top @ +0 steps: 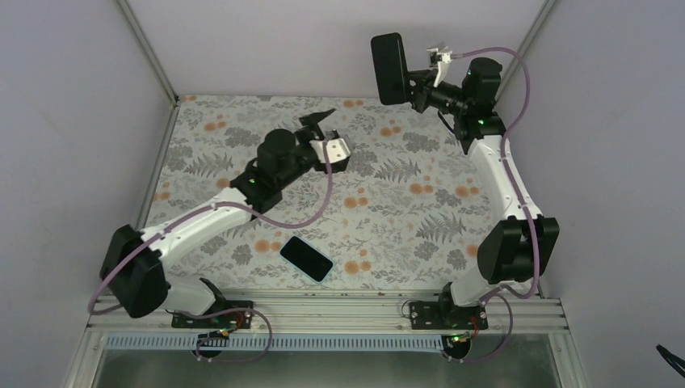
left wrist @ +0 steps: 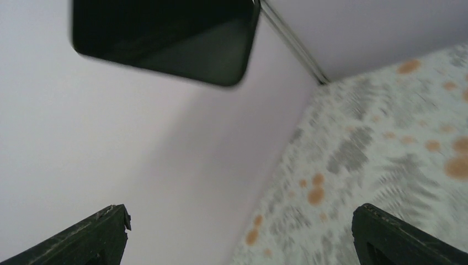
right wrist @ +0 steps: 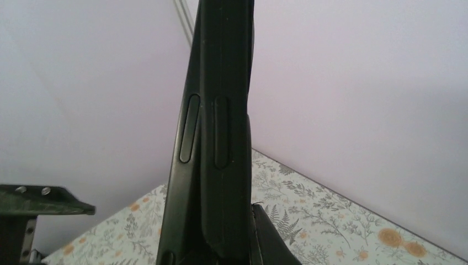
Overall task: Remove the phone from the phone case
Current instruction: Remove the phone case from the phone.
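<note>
My right gripper (top: 415, 86) is shut on a black phone case (top: 388, 68) and holds it upright in the air over the table's far side. The right wrist view shows it edge on as two layers: a phone-like slab with a side button (right wrist: 187, 138) against the case wall with a button cover (right wrist: 222, 132), slightly parted. My right gripper (right wrist: 221, 248) clamps its lower end. My left gripper (top: 326, 134) is open and empty, raised left of and below the case. In the left wrist view the case (left wrist: 165, 38) hangs above my open left gripper (left wrist: 240, 232).
A flat glossy black phone-like slab (top: 306, 258) lies on the floral tablecloth (top: 404, 202) near the front middle, between the arm bases. Pale walls and metal corner posts (top: 149, 48) enclose the table on three sides.
</note>
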`<act>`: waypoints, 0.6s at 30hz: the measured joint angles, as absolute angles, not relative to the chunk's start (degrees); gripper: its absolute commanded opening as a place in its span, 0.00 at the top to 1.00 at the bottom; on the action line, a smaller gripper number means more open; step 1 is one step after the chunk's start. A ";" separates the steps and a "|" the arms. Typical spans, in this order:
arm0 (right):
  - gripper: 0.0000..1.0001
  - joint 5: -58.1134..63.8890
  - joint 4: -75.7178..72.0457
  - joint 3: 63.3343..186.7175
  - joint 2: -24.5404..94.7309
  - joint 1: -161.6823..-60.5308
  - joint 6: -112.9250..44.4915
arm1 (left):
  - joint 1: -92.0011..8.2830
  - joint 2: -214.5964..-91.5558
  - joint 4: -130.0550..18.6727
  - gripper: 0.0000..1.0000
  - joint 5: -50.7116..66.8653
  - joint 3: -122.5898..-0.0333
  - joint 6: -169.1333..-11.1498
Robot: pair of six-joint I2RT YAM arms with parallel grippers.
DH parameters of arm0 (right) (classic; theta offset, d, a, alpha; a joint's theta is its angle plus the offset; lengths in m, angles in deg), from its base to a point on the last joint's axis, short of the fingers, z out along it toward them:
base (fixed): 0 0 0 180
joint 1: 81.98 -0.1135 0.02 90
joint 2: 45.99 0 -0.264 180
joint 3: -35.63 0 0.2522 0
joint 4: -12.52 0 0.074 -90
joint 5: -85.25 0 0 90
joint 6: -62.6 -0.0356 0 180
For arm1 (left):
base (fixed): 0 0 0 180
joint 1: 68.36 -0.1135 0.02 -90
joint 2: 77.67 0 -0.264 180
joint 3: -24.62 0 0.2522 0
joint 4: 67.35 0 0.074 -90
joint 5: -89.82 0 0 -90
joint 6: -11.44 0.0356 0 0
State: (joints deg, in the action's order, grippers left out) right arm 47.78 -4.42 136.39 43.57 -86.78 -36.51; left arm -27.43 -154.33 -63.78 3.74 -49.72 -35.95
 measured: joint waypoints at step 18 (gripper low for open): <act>0.97 47.10 2.55 135.87 46.92 -86.78 -47.57 | -14.10 -180.04 -94.12 0.00 -17.70 -64.54 -33.88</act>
